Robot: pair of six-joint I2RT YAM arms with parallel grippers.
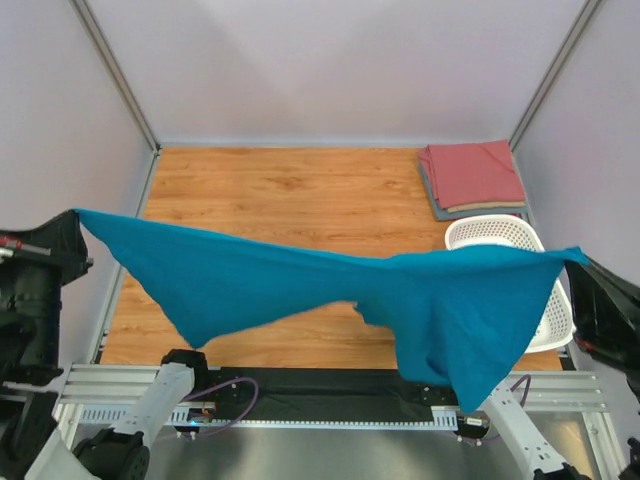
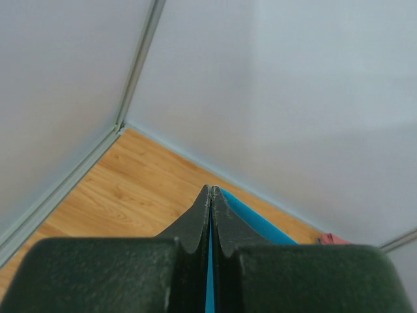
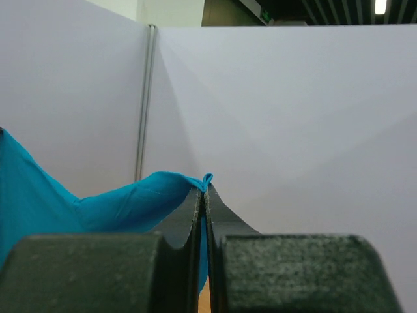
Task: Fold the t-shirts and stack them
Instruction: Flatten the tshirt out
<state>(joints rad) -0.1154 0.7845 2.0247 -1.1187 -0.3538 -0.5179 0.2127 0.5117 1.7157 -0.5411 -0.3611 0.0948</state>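
From my seat, the left gripper (image 1: pixel 76 222) sits at the far left, its fingers pinched tight on one corner of the teal shirt (image 1: pixel 300 285). The shirt hangs stretched in the air above the table (image 1: pixel 290 190). It sags in the middle, and a deeper fold droops toward the right. At the far right, the right gripper (image 1: pixel 582 258) is clamped on the opposite corner. The cloth partly hides the basket (image 1: pixel 495 232). In the back right corner, I see the red shirt (image 1: pixel 475 172) folded on the grey shirt (image 1: pixel 440 207).
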